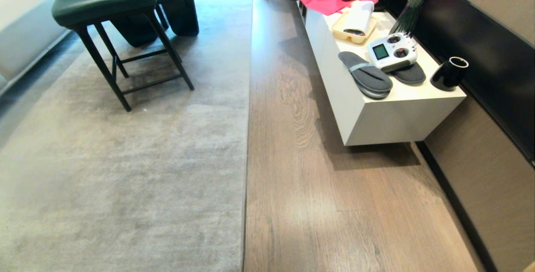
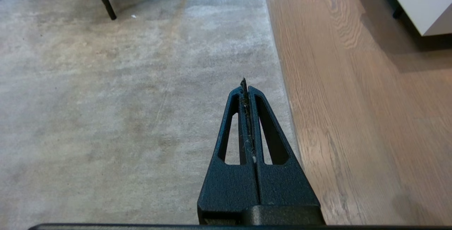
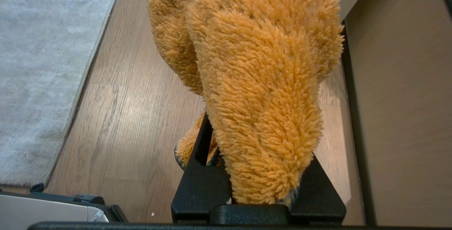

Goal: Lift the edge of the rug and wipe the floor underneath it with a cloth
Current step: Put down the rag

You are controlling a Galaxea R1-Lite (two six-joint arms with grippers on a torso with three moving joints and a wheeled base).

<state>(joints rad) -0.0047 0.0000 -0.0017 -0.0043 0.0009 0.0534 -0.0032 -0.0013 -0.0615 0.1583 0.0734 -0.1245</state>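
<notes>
Head view: rug edge [image 1: 249,96] lies flat on floor [image 1: 317,205], nothing wiped. Right pincer [image 3: 247,173] grips cloth [image 3: 261,81]; left pincer [image 2: 247,92] clenched, empty.

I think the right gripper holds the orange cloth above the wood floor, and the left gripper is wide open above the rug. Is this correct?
Not quite. The left gripper is shut, its fingers pressed together with nothing between them, as the left wrist view shows. The rest holds: it is above the rug, and the right gripper holds the orange cloth above the wood floor.
</notes>
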